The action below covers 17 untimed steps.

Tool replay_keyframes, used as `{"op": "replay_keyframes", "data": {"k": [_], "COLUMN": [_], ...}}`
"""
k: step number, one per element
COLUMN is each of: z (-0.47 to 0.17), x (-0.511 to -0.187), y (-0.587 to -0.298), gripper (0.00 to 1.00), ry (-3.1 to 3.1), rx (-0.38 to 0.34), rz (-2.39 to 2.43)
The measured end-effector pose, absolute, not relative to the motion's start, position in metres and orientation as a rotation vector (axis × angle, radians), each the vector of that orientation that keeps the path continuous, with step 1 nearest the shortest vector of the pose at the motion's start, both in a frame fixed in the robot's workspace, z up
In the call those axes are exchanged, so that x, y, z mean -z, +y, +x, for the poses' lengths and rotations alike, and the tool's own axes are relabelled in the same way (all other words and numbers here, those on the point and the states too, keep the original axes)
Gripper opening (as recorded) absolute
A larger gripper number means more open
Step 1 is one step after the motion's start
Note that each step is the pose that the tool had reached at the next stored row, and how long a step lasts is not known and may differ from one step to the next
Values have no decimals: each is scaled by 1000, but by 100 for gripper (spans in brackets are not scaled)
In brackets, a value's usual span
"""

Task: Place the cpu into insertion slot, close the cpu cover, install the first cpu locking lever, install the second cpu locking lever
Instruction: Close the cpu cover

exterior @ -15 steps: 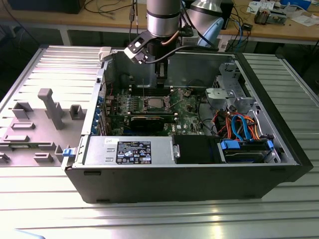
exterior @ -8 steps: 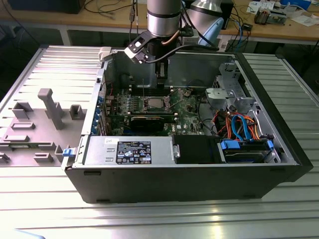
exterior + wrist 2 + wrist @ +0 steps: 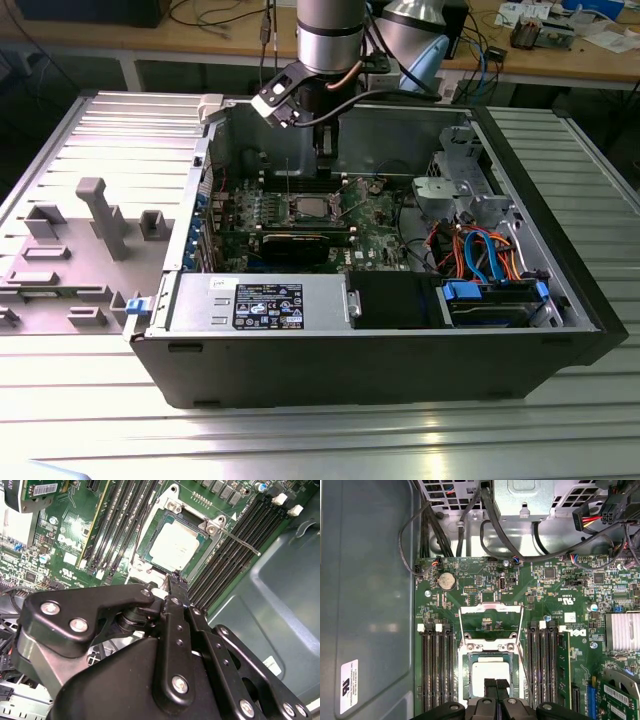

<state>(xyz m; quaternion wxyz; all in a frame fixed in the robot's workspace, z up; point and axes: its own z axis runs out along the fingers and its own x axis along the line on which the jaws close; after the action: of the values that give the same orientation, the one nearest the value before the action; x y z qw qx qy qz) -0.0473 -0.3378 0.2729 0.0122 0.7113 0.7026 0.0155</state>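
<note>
Fingers (image 3: 490,687) pressed together, empty, over cpu (image 3: 489,670), first wrist view's lower centre; cpu cover (image 3: 490,609) open. You risk nudging chip askew.

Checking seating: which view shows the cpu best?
The second wrist view: the cpu lies in the insertion slot with almost all of its silver top showing. In the first wrist view the pincer covers part of it; in the exterior view it is a small pale square.
</note>
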Motion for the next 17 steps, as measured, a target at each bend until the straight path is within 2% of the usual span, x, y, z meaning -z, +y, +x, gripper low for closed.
{"op": "replay_keyframes", "data": {"k": [17], "z": [-45], "x": [-273], "y": [-338], "gripper": [11], "ry": [2190], "rx": [-48], "rz": [2218]}}
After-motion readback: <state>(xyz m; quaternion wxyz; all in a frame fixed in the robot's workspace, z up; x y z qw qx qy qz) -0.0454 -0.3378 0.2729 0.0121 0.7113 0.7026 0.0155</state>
